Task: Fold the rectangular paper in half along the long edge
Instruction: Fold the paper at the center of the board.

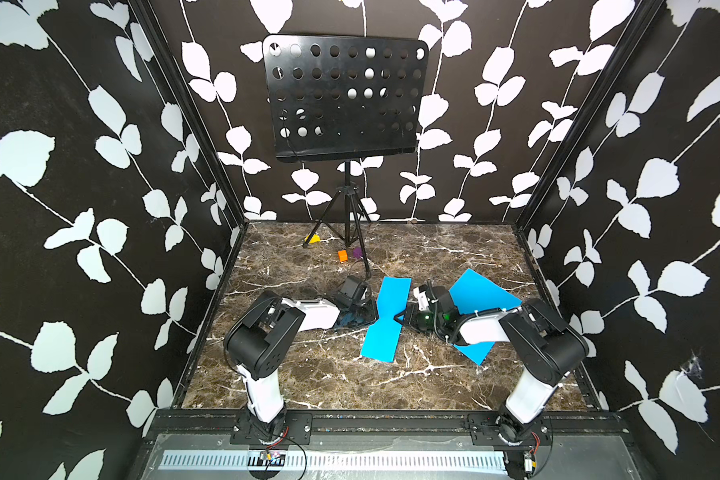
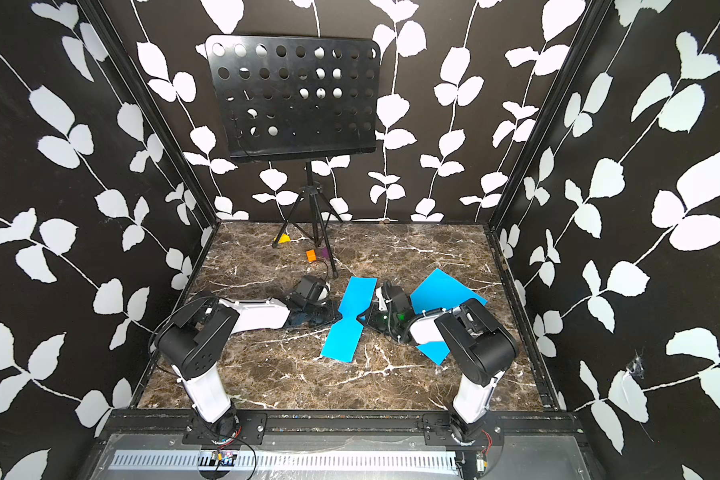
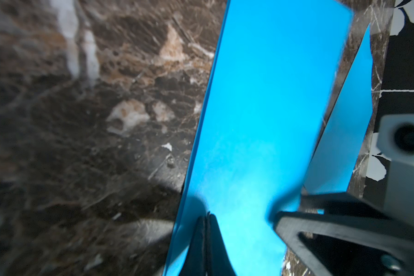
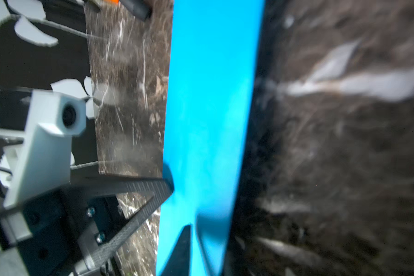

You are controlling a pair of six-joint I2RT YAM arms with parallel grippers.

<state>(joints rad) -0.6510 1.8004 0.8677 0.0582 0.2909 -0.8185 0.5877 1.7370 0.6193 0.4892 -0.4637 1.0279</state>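
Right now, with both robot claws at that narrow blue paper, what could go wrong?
The folded blue paper lies between the left gripper and right gripper; squeezing could crumple it. Its layers look slightly apart along one long edge in the left wrist view, so the fold might spring open once released. The right arm lies over a second blue sheet and may drag it.

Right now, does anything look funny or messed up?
Yes. The folded blue paper only looks like a bow tie from above, where the left gripper and right gripper cover its edges. A second blue sheet lies crooked under the right arm.
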